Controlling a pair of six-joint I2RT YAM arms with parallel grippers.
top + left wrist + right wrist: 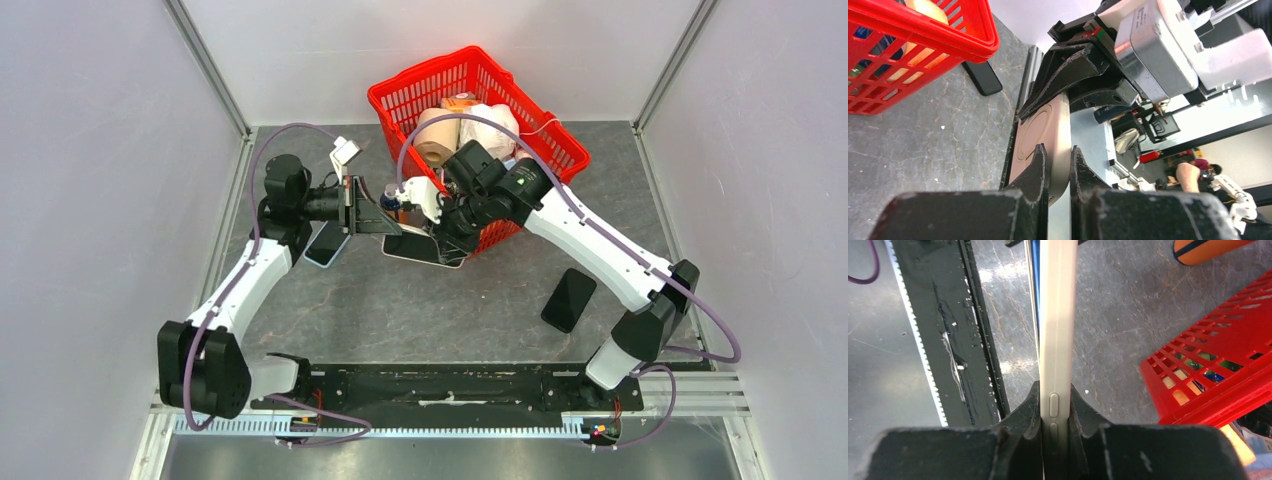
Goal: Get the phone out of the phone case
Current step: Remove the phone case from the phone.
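Grey table (430,300) | my left gripper (1058,152) and right gripper (1055,390) both pinch case (1043,125), mid-frame | case likely soft, phone (420,248) stiff, slick | I'd peel a corner

Cream phone case (1055,340); red lattice basket (425,88); grey table (430,305) (veined like marble); black handset (568,299).

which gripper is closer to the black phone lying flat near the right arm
Right. The right gripper sits up-left of the black phone; the left gripper is further left, both clamping the cased phone.
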